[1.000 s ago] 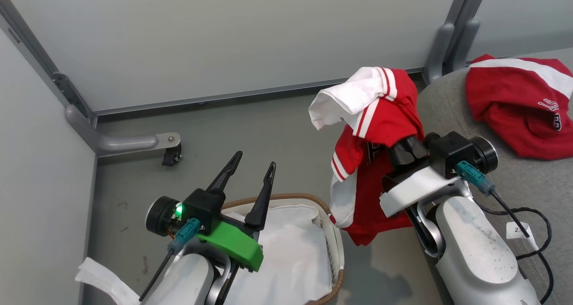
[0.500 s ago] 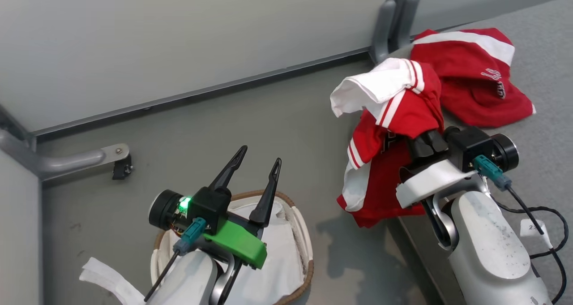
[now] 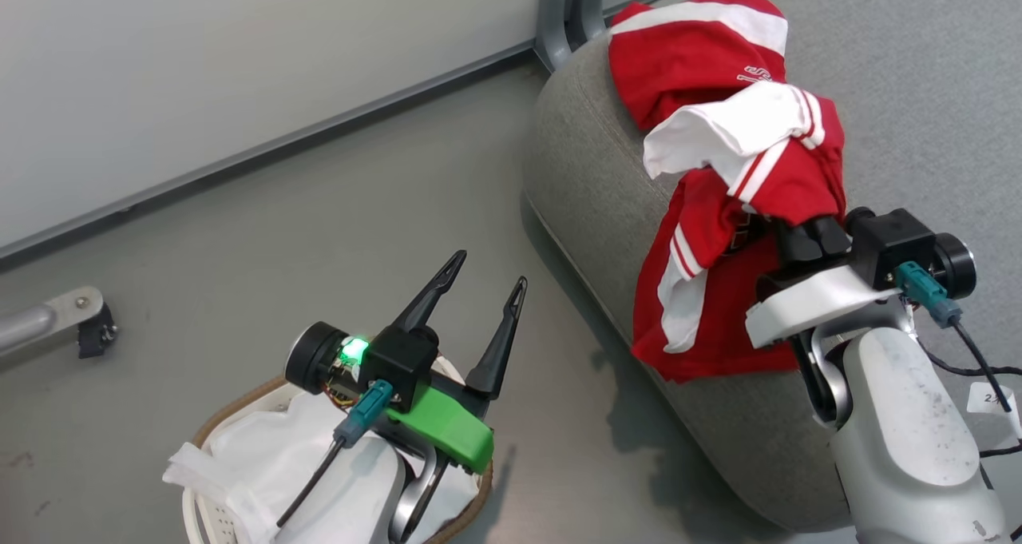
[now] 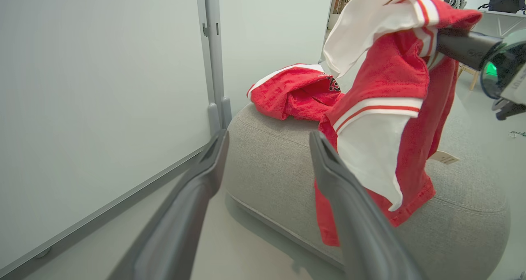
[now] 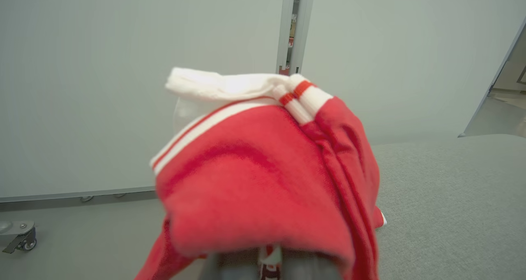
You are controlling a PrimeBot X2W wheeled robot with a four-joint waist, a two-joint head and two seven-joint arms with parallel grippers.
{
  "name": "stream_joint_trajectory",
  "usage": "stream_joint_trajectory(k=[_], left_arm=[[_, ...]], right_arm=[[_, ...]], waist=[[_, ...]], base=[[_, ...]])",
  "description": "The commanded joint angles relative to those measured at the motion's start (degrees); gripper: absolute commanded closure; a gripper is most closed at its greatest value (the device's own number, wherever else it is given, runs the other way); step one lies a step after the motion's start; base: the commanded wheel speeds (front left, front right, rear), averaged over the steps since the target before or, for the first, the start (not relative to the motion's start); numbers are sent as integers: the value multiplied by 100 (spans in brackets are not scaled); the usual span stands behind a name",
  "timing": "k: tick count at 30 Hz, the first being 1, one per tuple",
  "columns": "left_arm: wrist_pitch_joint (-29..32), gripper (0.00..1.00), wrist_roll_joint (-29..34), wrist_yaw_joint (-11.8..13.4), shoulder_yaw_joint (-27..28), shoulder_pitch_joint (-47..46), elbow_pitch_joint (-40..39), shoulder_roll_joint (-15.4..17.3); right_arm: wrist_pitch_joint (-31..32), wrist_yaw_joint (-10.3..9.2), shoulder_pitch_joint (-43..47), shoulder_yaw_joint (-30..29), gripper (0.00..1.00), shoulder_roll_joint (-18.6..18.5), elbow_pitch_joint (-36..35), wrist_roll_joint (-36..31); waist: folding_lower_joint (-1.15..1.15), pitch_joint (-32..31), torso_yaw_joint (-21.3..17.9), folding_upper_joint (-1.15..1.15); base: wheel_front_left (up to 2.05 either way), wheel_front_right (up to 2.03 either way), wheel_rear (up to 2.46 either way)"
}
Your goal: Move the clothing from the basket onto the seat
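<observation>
The red garment (image 3: 746, 200) hangs bunched from the right gripper (image 3: 805, 239), whose fingers are buried in the cloth and pinched together on it. It is held over the near edge of the seat (image 3: 583, 152), its lower hem draping down the rounded side. This looks like a carry pose, too low for the trailing cloth to clear the cushion before release. The fabric looks soft and towel-like, red with white sleeve panels and ribbed striped cuffs. A second garment (image 3: 679, 57) lies crumpled further back on the seat, whose grey woven cover has a stitched seam. The left gripper (image 3: 489, 271) hovers over the basket (image 3: 227, 404) with its fingers apart and empty. Inside the brown woven rim, what can be seen is the white liner (image 3: 255, 448).
</observation>
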Motion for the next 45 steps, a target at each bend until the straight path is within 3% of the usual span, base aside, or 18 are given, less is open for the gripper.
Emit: stream_joint_trajectory(k=[1, 10, 16, 24, 31, 38, 40, 41, 43, 44, 45], left_arm=[[-4, 0, 63, -14, -30, -100, -16, 34], [-4, 0, 57, -16, -240, -426, -110, 214], [-3, 0, 110, -16, -381, -852, -243, 350], [-3, 0, 241, -16, -443, -1326, -421, 529], [-4, 0, 347, -15, -448, -1495, -460, 551], [-4, 0, 385, 15, -374, -1464, -453, 580], [-4, 0, 366, 26, -347, -1395, -436, 582], [-4, 0, 358, 28, -335, -1373, -432, 580], [-4, 0, 340, 30, -307, -1340, -410, 576], [-4, 0, 329, 30, -295, -1325, -408, 563], [-4, 0, 324, 30, -285, -1311, -409, 552]], right_arm=[[-13, -6, -89, -63, 100, -9, -30, -39], [-13, -6, -1136, -753, 100, -55, 130, -411], [-13, -6, -2513, -1314, 100, -635, 602, -527], [-11, -6, -3721, -1930, 100, -1483, 1853, -655], [-11, -6, -4024, -2422, 100, -1627, 3065, -1055], [-11, -6, -3743, -2541, 100, -1461, 3232, -1384], [-11, -6, -3655, -2483, 87, -1397, 3221, -1443], [-12, -6, -3629, -2469, 72, -1384, 3197, -1454], [-12, -6, -3541, -2415, 56, -1340, 3111, -1458], [-12, -6, -3466, -2385, 0, -1314, 3068, -1447], [-12, -6, -3412, -2353, 0, -1302, 3024, -1429]], waist=[[0, 195, -122, 0], [0, 798, 112, 0], [0, 1589, 470, 0], [0, 2546, 867, 0], [0, 2942, 1050, 0], [0, 2996, 1051, 0], [0, 2938, 1003, 0], [0, 2918, 985, 0], [0, 2854, 940, 0], [0, 2805, 917, 0], [0, 2763, 900, 0]], base=[[0, 0, 0], [0, 0, 0], [0, 0, 0], [0, 0, 0], [0, 0, 0], [0, 0, 0], [0, 0, 0], [0, 0, 0], [0, 0, 0], [0, 0, 0], [0, 0, 0]])
